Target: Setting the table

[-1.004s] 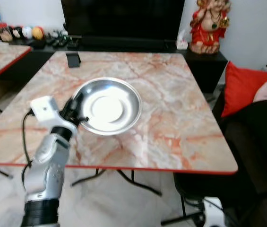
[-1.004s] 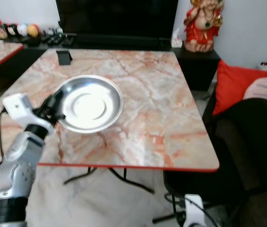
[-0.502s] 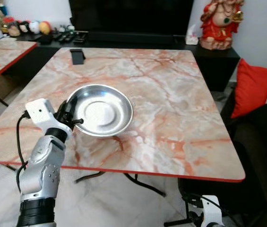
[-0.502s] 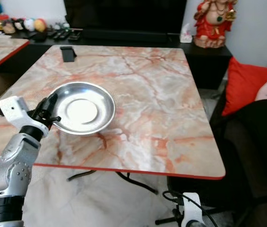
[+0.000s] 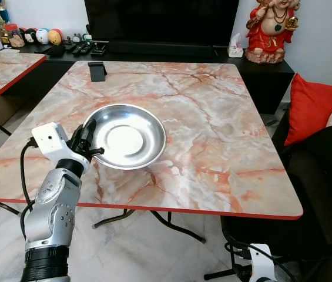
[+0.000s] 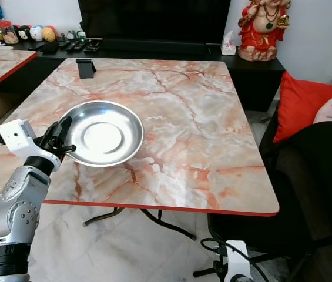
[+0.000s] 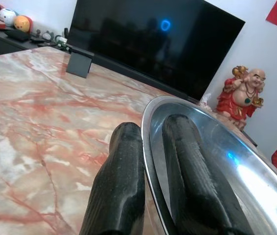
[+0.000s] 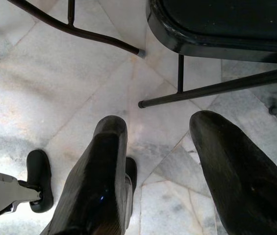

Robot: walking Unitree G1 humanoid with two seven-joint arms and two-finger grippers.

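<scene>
The left gripper [image 5: 88, 141] pinches the plate [image 5: 127, 136] rim above the desk [image 5: 224, 147], jaws clamped. It should set it flat before letting go. The right gripper [image 8: 153, 166] hangs idle, jaws apart.

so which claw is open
The right claw, hanging over the floor with its fingers spread. The left claw is shut on the bowl rim.

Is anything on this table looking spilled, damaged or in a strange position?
Nothing stands out. The steel plate is held above the marble table, its rim pinched by the left gripper; no spills or damage visible.
</scene>
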